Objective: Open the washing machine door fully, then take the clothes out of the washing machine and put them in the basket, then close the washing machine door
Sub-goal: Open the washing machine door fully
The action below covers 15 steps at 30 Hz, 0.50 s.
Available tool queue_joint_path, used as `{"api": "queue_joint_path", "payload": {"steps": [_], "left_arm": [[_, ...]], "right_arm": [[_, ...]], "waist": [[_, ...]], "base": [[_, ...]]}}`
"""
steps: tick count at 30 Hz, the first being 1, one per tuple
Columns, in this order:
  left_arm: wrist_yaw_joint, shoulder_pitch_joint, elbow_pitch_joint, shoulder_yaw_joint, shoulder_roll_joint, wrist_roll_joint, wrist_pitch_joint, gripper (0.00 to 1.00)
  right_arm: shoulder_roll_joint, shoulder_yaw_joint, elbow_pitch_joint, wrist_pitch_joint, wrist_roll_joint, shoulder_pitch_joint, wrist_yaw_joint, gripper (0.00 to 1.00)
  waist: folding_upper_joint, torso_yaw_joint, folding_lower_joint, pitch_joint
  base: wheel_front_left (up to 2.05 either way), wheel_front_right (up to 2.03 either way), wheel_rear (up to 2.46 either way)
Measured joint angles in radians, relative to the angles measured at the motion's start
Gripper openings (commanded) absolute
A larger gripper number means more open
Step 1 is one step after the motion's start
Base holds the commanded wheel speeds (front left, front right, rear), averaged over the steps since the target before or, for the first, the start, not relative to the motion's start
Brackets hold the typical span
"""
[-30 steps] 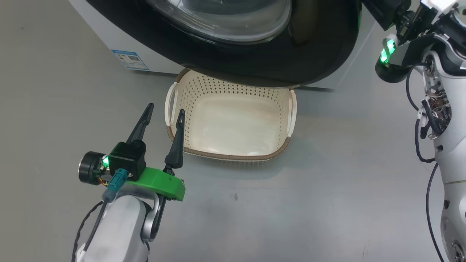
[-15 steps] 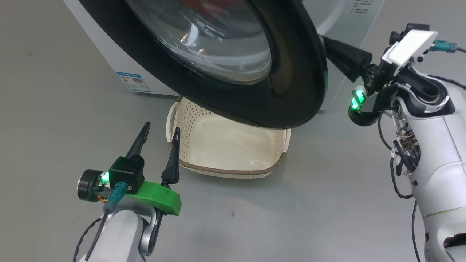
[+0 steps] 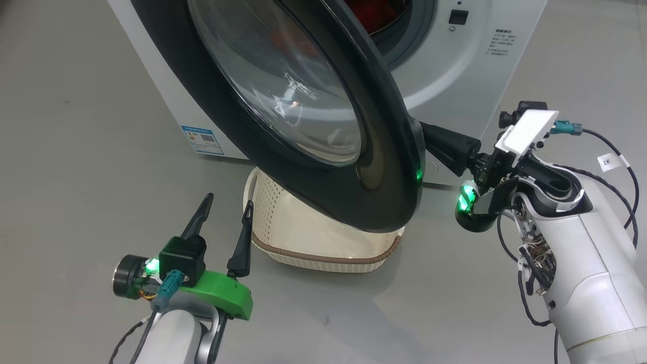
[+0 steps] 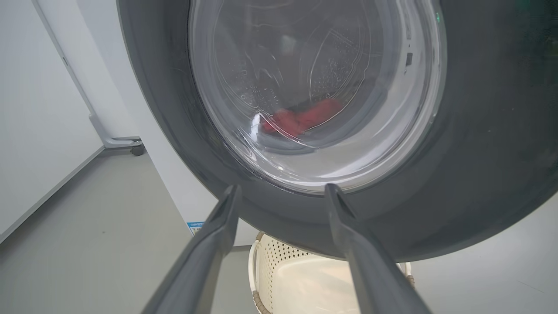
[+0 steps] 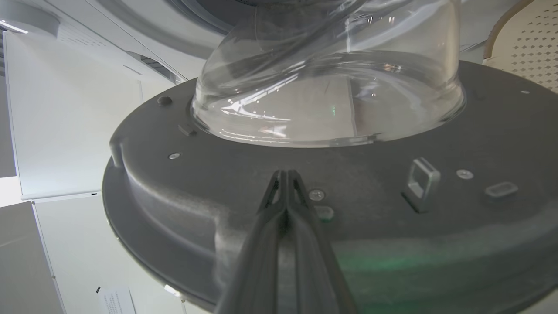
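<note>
The washing machine (image 3: 455, 65) stands white at the top, and its glossy black door (image 3: 384, 167) is swung partly out over the cream basket (image 3: 323, 255). Red clothes (image 3: 369, 10) lie in the drum and show through the door glass (image 4: 301, 120). My right gripper (image 5: 285, 175) is shut with nothing in it, its tips against the door's grey inner face below the glass bowl (image 5: 327, 87). From the head its fingers (image 3: 447, 145) reach behind the door's edge. My left gripper (image 3: 227, 205) hangs open and empty, left of the basket (image 4: 279, 272).
A blue label sticker (image 3: 202, 140) marks the machine's lower left corner. Grey floor (image 3: 76, 151) spreads to the left and in front. A white wall and a wheeled stand foot (image 4: 120, 143) lie left of the machine. The basket's rim (image 5: 523, 43) sits close under the door.
The head camera has shifted. The door has swung wider open, with my shut right gripper staying behind its edge. My left gripper stays open beside the basket.
</note>
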Motion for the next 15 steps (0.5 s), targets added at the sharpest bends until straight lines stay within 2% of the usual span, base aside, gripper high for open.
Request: {"api": "queue_joint_path", "payload": {"steps": [15], "left_arm": [[-0.009, 0.041, 0.005, -0.010, 0.002, 0.004, 0.000, 1.00]], "right_arm": [[0.022, 0.054, -0.055, 0.018, 0.052, 0.126, 0.005, 0.00]], "waist": [[0.0000, 0.081, 0.0000, -0.076]], "base": [[0.00, 0.00, 0.00]]}}
